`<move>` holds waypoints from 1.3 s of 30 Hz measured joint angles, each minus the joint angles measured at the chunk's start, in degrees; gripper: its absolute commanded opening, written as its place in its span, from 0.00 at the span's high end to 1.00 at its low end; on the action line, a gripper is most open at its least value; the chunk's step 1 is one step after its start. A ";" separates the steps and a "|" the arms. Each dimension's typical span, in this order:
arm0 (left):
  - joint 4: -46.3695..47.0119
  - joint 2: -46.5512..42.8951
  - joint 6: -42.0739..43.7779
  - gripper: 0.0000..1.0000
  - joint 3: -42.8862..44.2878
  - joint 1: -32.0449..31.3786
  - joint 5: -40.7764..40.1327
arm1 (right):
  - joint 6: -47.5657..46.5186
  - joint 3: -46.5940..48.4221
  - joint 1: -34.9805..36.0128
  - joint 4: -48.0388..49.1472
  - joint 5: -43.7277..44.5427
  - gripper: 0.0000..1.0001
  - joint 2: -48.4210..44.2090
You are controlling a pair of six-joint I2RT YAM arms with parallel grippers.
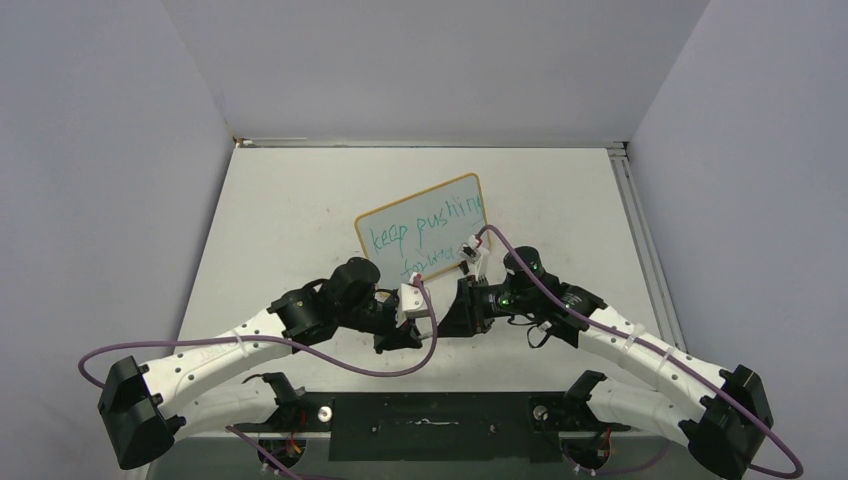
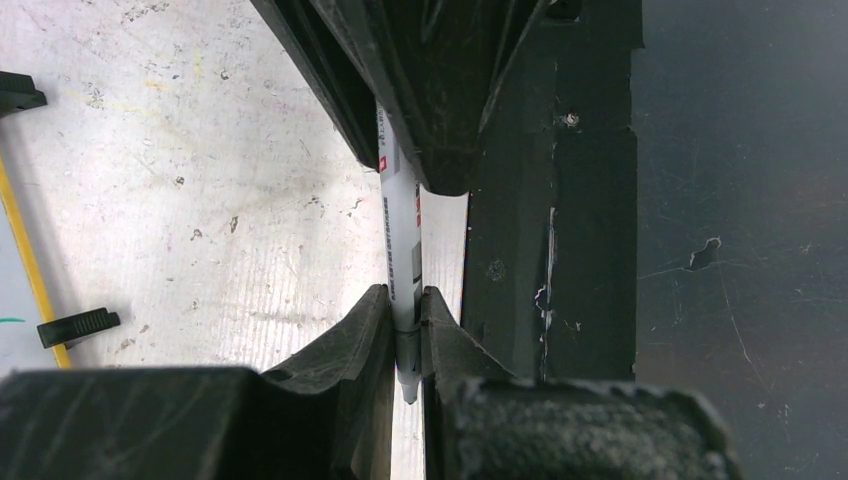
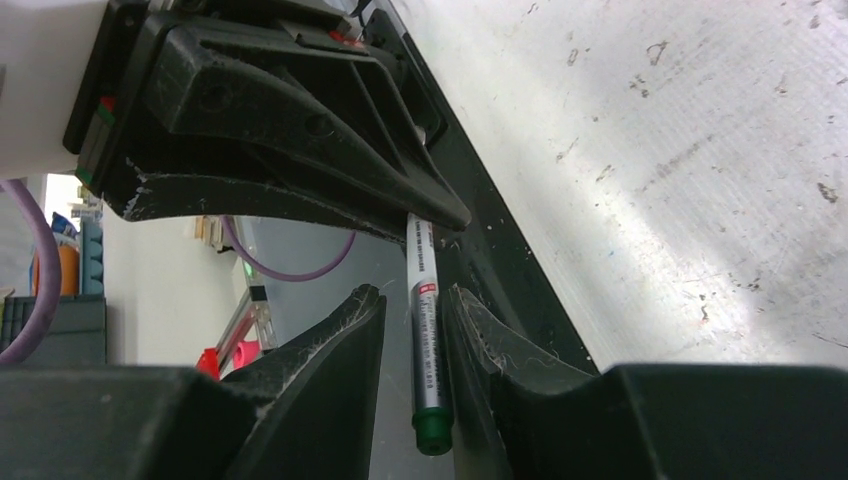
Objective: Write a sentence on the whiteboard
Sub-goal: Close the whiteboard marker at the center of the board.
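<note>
The left gripper (image 2: 405, 300) is clamped on a green-capped marker (image 2: 400, 215). The right gripper (image 3: 415, 300) has its jaws slightly apart around the same marker. The whiteboard (image 1: 400, 213) with the sentence (image 1: 425, 228) lies just beyond them.

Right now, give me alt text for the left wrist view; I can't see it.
The left gripper is shut on a white marker, whose barrel runs up between the fingers of the right gripper. Left of it lie the scuffed tabletop, the whiteboard with its yellow frame edge, and a black clip foot.
</note>
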 measured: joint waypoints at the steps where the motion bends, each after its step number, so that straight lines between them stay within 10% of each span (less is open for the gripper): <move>1: -0.02 0.02 0.04 1.00 0.00 0.00 0.04 | 0.00 0.00 0.17 0.02 -0.33 0.72 0.02; 14: -1.31 0.68 0.79 1.00 0.11 0.00 1.70 | -0.44 0.00 0.83 0.02 -2.25 0.75 1.62; 23: -1.77 0.79 0.98 1.00 0.26 0.00 2.34 | -1.07 0.00 0.98 -0.31 -1.84 0.95 1.62; 29: -1.27 0.87 0.44 0.53 0.33 0.00 0.39 | -3.17 0.09 1.22 -2.12 2.45 0.95 -0.61; 39: -0.35 -3.15 -12.44 0.33 -0.81 5.16 -17.38 | -10.54 1.25 -6.80 -10.93 19.12 0.95 -6.38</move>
